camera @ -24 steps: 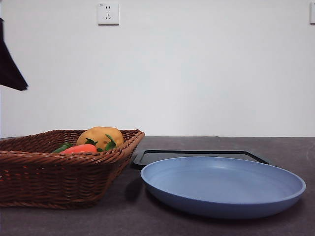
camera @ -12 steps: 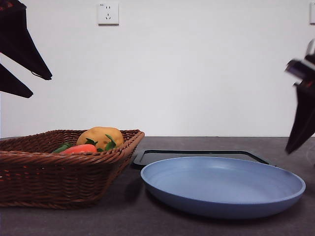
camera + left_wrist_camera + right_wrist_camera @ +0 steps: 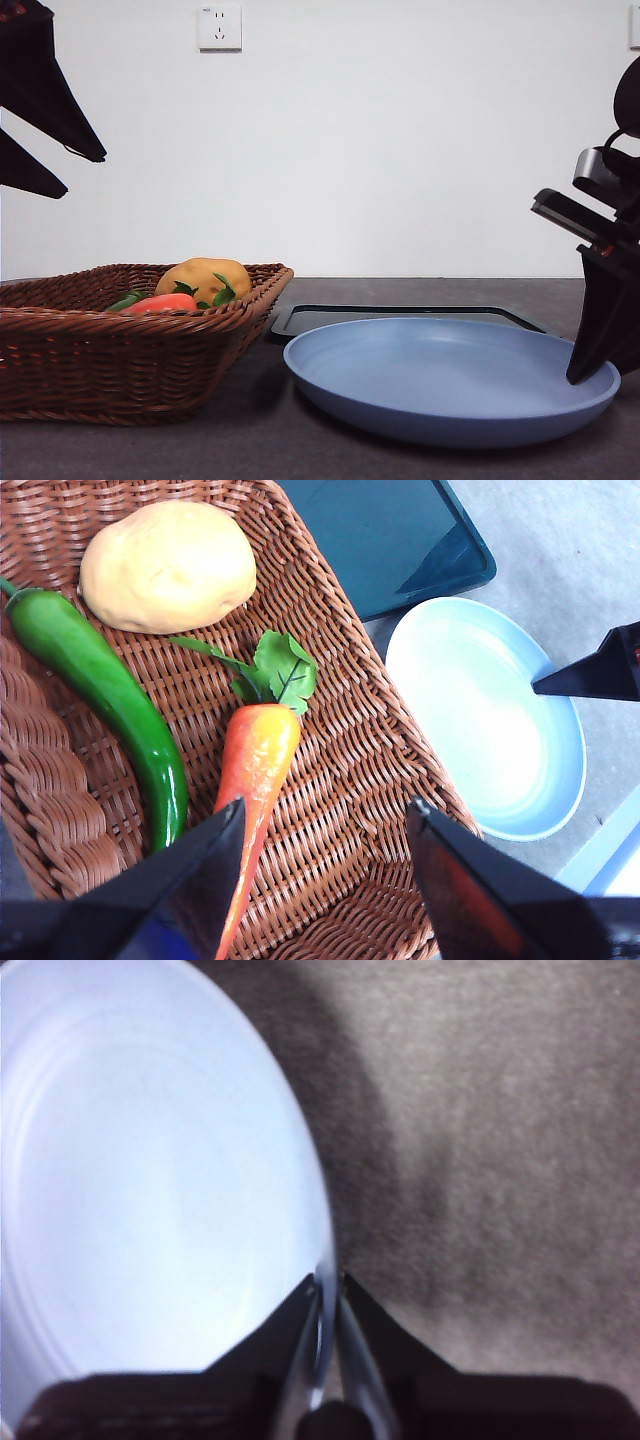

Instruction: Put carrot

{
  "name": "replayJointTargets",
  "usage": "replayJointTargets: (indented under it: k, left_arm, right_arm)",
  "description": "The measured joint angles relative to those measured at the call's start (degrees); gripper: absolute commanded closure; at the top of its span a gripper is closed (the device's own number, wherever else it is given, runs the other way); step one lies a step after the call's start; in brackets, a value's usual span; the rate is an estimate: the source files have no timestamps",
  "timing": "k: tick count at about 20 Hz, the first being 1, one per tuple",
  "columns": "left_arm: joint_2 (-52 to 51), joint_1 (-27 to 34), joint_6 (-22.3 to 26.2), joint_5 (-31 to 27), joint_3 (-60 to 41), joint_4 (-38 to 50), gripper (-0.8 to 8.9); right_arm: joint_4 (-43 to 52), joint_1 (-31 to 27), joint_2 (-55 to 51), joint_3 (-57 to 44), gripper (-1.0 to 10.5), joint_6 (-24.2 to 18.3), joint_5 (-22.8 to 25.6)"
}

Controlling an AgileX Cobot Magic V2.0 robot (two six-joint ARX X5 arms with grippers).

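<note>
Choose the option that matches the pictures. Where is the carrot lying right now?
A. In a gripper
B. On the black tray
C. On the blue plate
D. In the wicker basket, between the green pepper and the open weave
D: the carrot lies on the basket floor beside the green pepper, below the open left gripper.

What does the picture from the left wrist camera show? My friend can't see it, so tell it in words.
A carrot with green leaves lies in a brown wicker basket, with a long green pepper and a yellow potato. The left pincer hangs open above the carrot's thin end. Beside the basket are a blue plate with the right pincer at its rim, and a dark tray.
</note>
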Motion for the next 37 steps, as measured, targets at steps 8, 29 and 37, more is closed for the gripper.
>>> replayJointTargets:
  k: [8, 29, 37]
  left_arm:
    - [0.0, -4.7, 0.9, -6.5, 0.0, 1.5, 4.62]
    - [31.7, -17.2, 16.0, -26.2, 15.1, -1.8, 4.65]
    - [34.7, -17.5, 17.3, -27.2, 15.2, -0.8, 7.04]
  right_arm:
    - [-9.7, 0.0, -10.4, 0.0, 9.4, -0.2, 0.5]
    - [-16.9, 0.0, -27.7, 0.0, 9.4, -0.3, 0.5]
    - [-16.9, 0.0, -27.8, 0.0, 9.4, -0.3, 0.5]
